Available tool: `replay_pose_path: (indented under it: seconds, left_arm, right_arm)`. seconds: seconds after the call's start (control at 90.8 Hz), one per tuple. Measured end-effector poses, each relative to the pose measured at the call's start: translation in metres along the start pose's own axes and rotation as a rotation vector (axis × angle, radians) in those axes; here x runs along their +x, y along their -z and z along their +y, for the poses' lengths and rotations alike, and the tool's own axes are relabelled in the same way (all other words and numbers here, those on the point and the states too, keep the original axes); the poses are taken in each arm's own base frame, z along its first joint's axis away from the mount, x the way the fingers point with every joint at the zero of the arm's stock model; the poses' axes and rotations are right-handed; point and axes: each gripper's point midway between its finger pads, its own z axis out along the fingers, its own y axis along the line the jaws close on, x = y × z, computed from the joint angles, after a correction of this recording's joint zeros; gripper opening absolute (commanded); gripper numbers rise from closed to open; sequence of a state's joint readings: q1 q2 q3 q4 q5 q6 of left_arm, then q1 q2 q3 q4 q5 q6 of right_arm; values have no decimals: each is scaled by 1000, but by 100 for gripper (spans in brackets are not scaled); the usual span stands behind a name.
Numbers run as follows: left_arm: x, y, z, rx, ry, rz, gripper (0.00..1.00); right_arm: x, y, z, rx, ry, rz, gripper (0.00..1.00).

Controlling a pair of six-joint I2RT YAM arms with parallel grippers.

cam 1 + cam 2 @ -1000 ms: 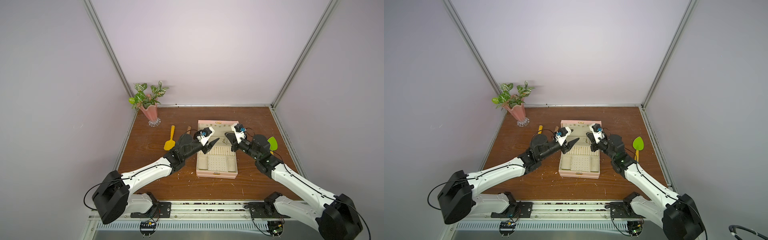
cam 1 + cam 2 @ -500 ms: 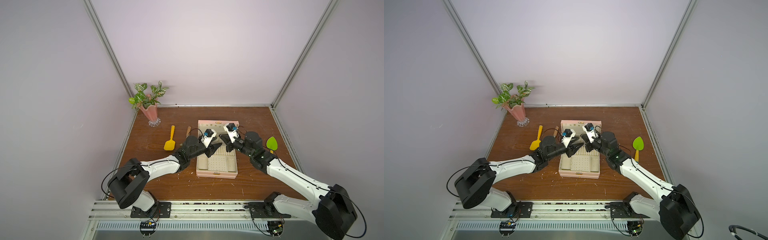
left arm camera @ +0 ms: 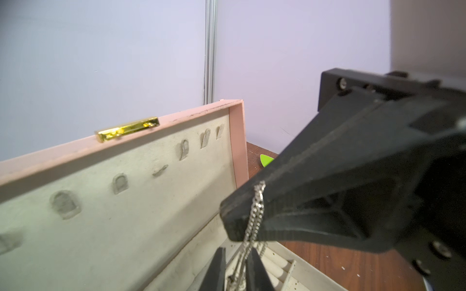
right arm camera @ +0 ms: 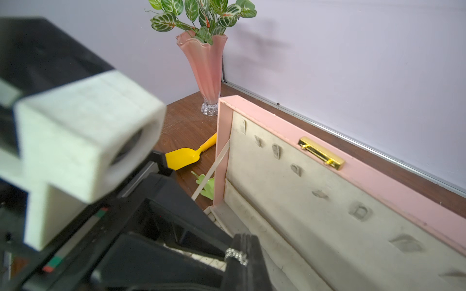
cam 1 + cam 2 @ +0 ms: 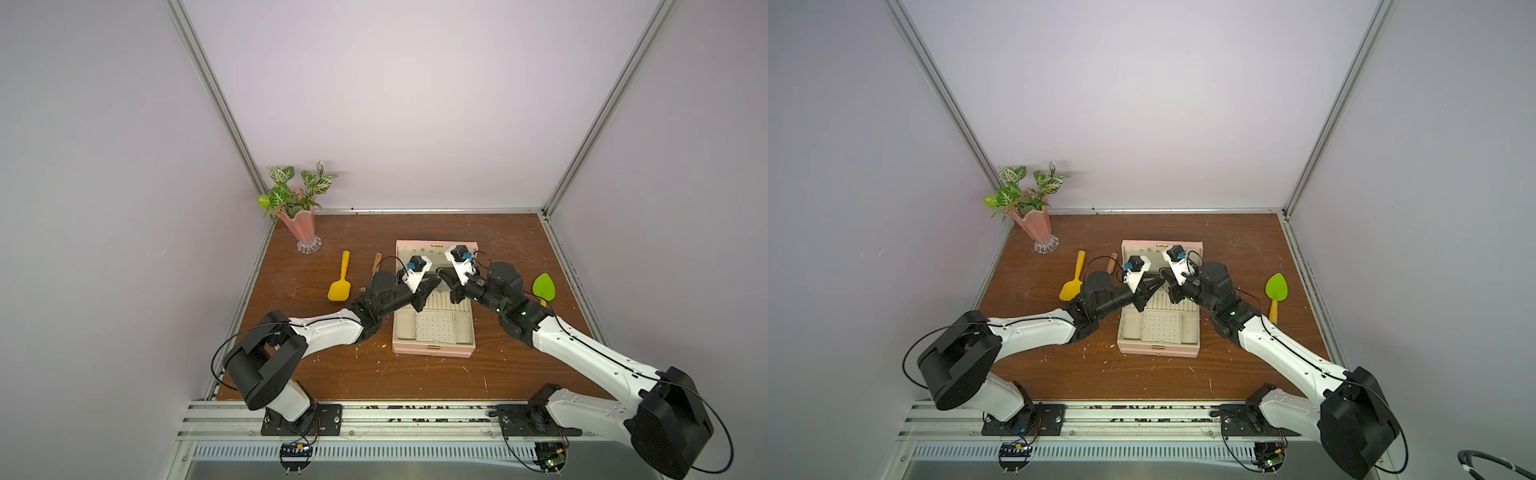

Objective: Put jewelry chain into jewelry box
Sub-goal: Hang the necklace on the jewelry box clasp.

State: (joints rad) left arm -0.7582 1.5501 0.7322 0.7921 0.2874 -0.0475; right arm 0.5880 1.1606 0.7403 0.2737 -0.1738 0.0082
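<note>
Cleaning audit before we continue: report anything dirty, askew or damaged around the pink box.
Pale flecks litter the table before the jewelry box; its cream lid lining is grey-stained, and one hook in the row lies flattened.

The brown wooden table (image 5: 415, 376) bears the open pink jewelry box (image 5: 432, 351) mid-surface, a pink vase (image 5: 300, 226) in a far corner, a yellow scoop (image 5: 340, 286), a wooden-handled tool (image 5: 376, 262), a green trowel (image 5: 543, 286) and scattered pale flecks (image 5: 356, 352).
</note>
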Motion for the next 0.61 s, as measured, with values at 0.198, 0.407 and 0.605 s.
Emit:
replay_pose_path:
  seconds: [0.198,0.407,0.605]
  left_arm:
    - [-1,-3,1,1,-1,-7,16]
    - [-1,-4,2,-6,-1,-9,1]
    - [-3,0,19,-63,19,-12,1]
  right_arm:
    - [0,0,-1,3,0,0,0]
    - [2,-2,-2,12,-1,7,0]
    - [13,-9,-10,51,-14,38,0]
